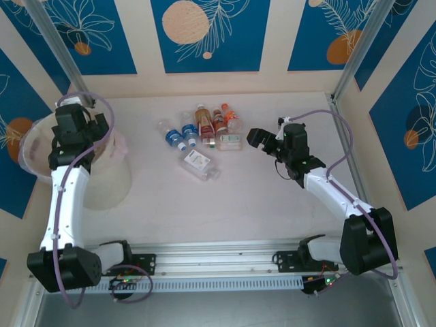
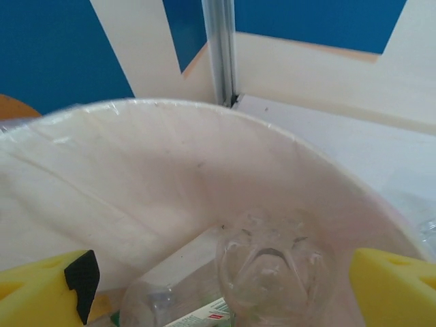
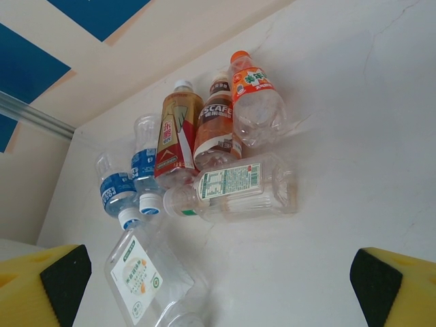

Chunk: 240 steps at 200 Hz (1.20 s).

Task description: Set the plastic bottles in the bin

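1. Release over round cream-beige bin [image 2: 170, 109]: hold left gripper [image 2: 225, 293] above the middle, jaws wide, gripping nothing.
2. Aim right gripper [image 3: 218, 286], likewise spread and empty, at one bottle's body.
3. Small clear plastic bottles [image 3: 204, 157]: clustered, lying on pale table [image 1: 259, 204], with red, orange and blue labels; clear bottles [image 2: 272, 272] inside bin.

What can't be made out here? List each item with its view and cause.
Bin contents: top view, left arm covers much of its mouth.
Bottles inside the bin: left wrist, cut by bottom edge.
Label text on table bottles: top view, too small.
Square bottle: right wrist, bottom edge cuts its end.
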Tool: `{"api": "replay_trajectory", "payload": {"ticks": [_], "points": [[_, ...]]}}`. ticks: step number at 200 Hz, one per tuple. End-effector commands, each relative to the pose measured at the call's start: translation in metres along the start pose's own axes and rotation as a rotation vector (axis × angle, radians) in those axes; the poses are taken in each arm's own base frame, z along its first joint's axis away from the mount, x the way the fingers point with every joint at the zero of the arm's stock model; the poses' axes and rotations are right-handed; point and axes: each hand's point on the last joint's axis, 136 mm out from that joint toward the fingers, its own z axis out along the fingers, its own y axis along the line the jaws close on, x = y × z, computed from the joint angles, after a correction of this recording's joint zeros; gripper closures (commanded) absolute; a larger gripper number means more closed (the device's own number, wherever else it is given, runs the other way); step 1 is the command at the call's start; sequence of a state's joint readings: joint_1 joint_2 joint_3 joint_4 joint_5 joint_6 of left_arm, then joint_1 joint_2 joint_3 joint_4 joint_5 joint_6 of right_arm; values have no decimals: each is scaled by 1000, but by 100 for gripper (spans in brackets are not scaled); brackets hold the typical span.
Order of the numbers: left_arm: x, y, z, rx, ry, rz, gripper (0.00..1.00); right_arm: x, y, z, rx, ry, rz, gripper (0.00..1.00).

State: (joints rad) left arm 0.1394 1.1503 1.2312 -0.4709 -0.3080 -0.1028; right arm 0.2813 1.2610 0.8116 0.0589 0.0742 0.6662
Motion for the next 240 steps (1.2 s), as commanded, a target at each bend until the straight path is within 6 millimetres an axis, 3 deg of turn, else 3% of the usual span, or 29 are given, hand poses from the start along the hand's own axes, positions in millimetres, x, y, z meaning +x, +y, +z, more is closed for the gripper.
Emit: {"api": "replay_trajectory", "payload": {"ticks": [1, 39, 63, 93, 135, 163, 210, 223, 240], "points": [[-26, -16, -24, 118, -89, -56, 3, -4, 10, 0, -27, 3, 8, 0], [-46, -26, -52, 230, -170, -147, 0, -3, 10, 1, -27, 16, 0, 0], [-57, -43, -71, 348, -184, -214, 0, -3, 6, 1, -7, 9, 8, 0], [-57, -78, -84, 357, -167, -140, 0, -5, -2, -2, 25, -27, 30, 1], [-41, -158, -95, 425, -151, -54, 0, -6, -7, -8, 39, -53, 38, 1], [-13, -211, -99, 473, -141, -65, 0, -5, -11, -11, 52, -50, 41, 1], [85, -288, -79, 613, 109, -113, 0, -5, -11, -13, 52, -48, 45, 1], [109, -298, -70, 612, 186, -161, 0, -5, -11, -13, 48, -47, 45, 1], [139, -288, -49, 474, 283, -235, 0, -3, -11, -13, 47, -37, 46, 1]]}}
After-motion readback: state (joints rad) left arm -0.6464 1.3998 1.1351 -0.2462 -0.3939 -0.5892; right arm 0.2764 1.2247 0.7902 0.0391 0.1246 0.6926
